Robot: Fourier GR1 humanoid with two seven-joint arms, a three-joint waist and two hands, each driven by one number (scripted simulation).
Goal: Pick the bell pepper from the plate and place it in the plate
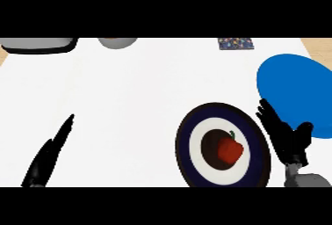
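Two hands in view, neither holding anything. Landmark is the dark-rimmed plate. Far left of it my left hand rests at the lower edge, fingers straight and open, idle; I leave it there. On the plate, in its dark centre, sits the red bell pepper, green stem up toward the far side. Just right of the plate is my right hand, fingers extended, open, apart from the pepper. Beyond that hand, right and farther back from the plate, lies the blue plate, my likely drop spot. To do the pick well I'd swing the right hand left over the rim, come down on the pepper, curl round its body not the stem, lift clear of the rim before crossing.
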